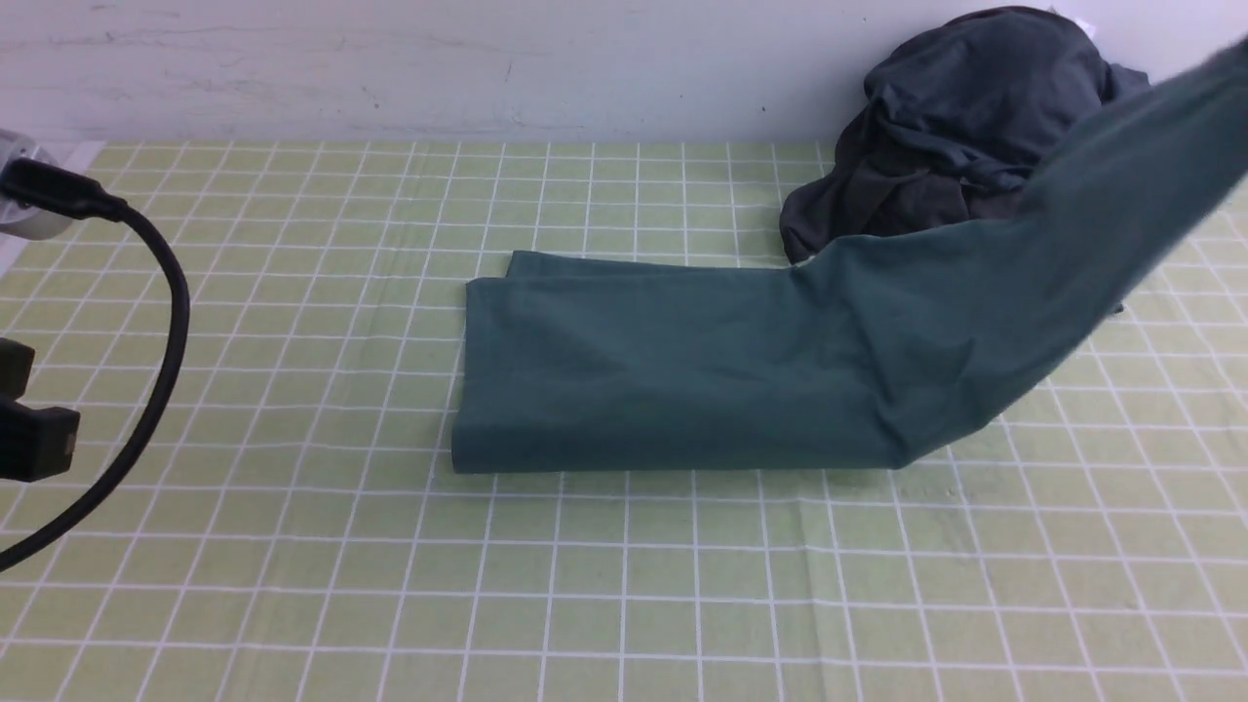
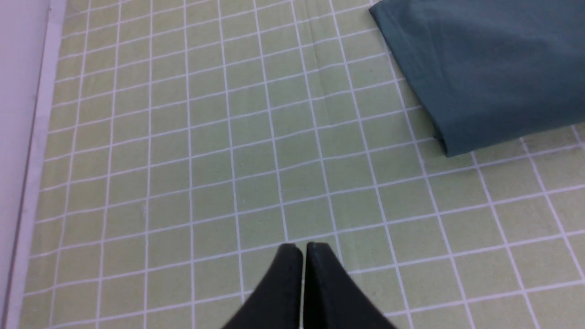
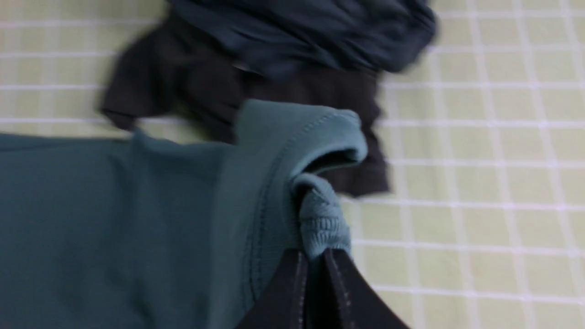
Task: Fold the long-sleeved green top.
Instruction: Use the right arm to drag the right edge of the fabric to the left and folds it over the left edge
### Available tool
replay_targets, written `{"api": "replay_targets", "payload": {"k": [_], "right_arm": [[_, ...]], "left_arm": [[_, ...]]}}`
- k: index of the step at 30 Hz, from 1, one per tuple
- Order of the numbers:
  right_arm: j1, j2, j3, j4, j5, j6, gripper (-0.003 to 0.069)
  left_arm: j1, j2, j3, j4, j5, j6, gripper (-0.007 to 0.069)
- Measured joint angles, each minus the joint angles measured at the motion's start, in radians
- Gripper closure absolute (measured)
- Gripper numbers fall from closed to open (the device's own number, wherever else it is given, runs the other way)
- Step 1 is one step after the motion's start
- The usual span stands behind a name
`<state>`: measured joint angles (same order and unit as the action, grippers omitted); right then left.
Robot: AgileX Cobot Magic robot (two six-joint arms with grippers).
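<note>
Showing 1 green top (image 1: 682,370), 2 dark garments (image 1: 965,117).

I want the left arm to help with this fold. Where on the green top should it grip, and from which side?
Grip the green top at its near left corner, coming from the robot's left, low over the tablecloth: there the layers lie flat and stacked. The right gripper pinches the lifted ribbed end.

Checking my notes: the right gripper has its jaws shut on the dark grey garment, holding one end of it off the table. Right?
No. The right gripper has its jaws shut on the green long-sleeved top, holding one end of it off the table; the dark grey garment lies heaped behind. The right wrist view shows the pinched green rib.
</note>
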<state>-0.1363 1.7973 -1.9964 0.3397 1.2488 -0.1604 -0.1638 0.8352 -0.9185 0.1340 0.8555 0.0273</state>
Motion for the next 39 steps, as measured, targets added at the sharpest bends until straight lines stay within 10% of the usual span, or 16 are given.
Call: {"api": "replay_targets", "payload": {"k": [14, 30, 39], "right_arm": [[0.649, 0.29, -0.015, 0.38, -0.409, -0.172, 0.0642], [0.712, 0.494, -0.141, 0.31, -0.481, -0.173, 0.0377], [0.715, 0.537, -0.184, 0.155, -0.328, -0.121, 0.0555]], "left_arm": [[0.0, 0.0, 0.016, -0.064, -0.023, -0.002, 0.0629], [0.0, 0.0, 0.074, -0.07, -0.097, 0.001, 0.0629], [0.0, 0.0, 0.074, -0.078, -0.102, 0.001, 0.0629]]}}
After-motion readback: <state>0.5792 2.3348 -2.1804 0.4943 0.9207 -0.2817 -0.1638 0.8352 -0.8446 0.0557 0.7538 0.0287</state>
